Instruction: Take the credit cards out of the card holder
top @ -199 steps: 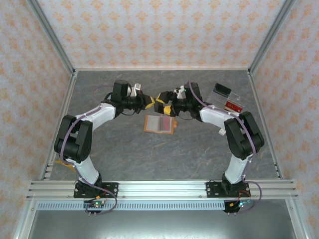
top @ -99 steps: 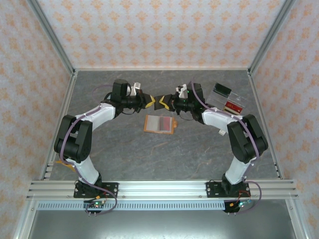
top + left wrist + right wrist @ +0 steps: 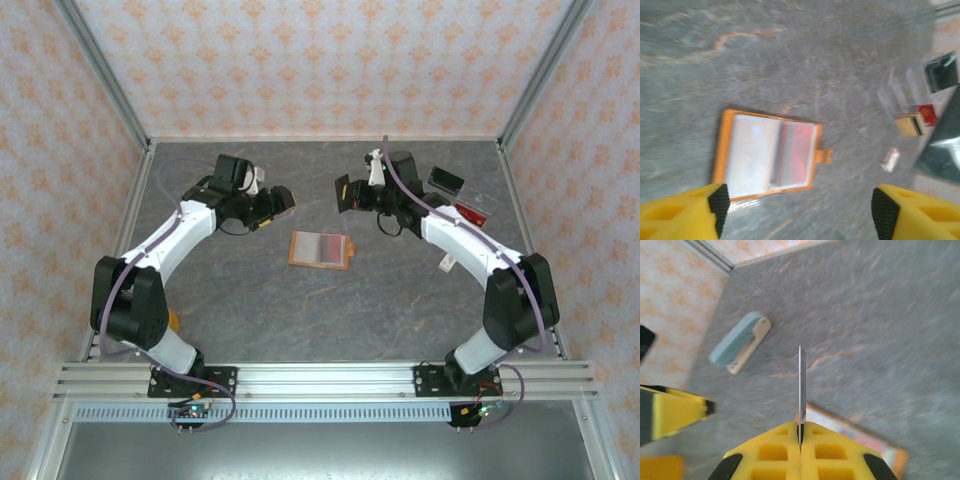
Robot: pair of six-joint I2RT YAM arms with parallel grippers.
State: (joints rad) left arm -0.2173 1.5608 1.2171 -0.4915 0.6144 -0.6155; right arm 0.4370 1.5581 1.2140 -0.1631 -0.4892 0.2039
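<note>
Your right claw [image 3: 801, 432] is clenched on one card [image 3: 801, 380]. The card stands on edge between the yellow pads, up off the counter [image 3: 260, 300]. Your left claw [image 3: 800, 210] is released, its jaws spread wide with nothing between them, and it hovers near the card holder [image 3: 767, 152]. The card holder lies open and flat in the middle of the counter, between your two arms. A reddish card [image 3: 797, 150] shows in one of its see-through pockets. Off to your right, a clear tray [image 3: 470, 200] holds a red card [image 3: 926, 114] and a dark block [image 3: 445, 180]. A pale-blue stapler [image 3: 740, 342] lies near the foot of a papered wall.
</note>
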